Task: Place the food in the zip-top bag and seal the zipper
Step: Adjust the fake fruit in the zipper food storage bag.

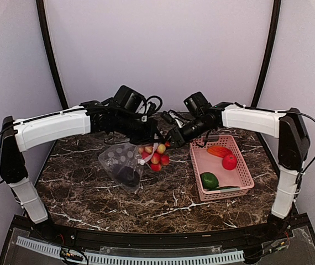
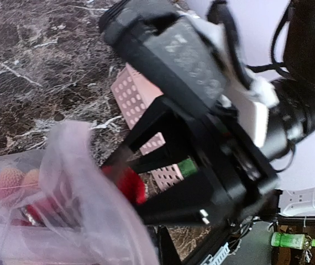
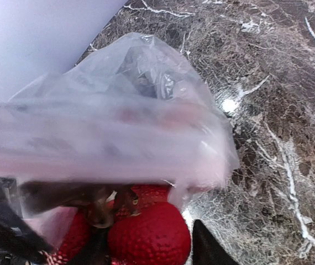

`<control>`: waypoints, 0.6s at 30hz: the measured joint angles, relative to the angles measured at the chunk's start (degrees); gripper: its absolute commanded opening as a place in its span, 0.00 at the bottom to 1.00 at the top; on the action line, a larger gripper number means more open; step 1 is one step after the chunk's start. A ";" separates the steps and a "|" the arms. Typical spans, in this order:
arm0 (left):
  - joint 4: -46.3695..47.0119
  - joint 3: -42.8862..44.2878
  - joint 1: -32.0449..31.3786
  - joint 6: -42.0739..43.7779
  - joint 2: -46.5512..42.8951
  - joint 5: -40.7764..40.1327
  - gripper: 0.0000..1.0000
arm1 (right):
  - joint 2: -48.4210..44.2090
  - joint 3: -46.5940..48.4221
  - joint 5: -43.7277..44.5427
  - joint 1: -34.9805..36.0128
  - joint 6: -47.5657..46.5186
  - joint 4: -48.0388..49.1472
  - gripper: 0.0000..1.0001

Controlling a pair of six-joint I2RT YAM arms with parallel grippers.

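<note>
Likely a lab test booth, plain pale walls (image 1: 163, 49), marble-look table (image 1: 163, 199)

Zip-top bag (image 3: 119, 110) spanned the left and centre of the frame, blurred, its pale pink zipper (image 3: 146, 168) running along the lower edge. Below it, at bottom centre, sat a red, bumpy food piece (image 3: 149, 237), with another red piece (image 3: 72, 240) to its left. One dark finger (image 3: 207, 248) of the right hand (image 3: 146, 254) stood just right of the bumpy piece; contact undetermined. Dark veined bench (image 3: 279, 99) filled the right side.
</note>
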 measured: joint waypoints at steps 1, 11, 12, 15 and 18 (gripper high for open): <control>-0.20 -0.02 0.00 0.09 0.59 -0.79 0.01 | 0.24 0.00 -0.68 0.24 0.02 -0.20 0.74; 0.04 -0.26 0.22 0.37 3.98 -3.91 0.01 | -11.23 -0.59 -0.85 -0.50 -4.00 -2.36 0.99; 0.04 -0.26 0.46 0.33 4.09 -3.98 0.01 | -12.11 0.83 -0.76 -1.11 -4.70 -3.43 0.99; 0.02 -0.26 1.62 0.31 4.61 -3.96 0.01 | -14.64 6.71 0.92 -2.40 -5.07 -10.75 0.99; -0.92 0.00 2.69 0.33 5.66 -4.02 0.01 | -15.72 18.27 2.64 -0.87 -5.49 -19.69 0.99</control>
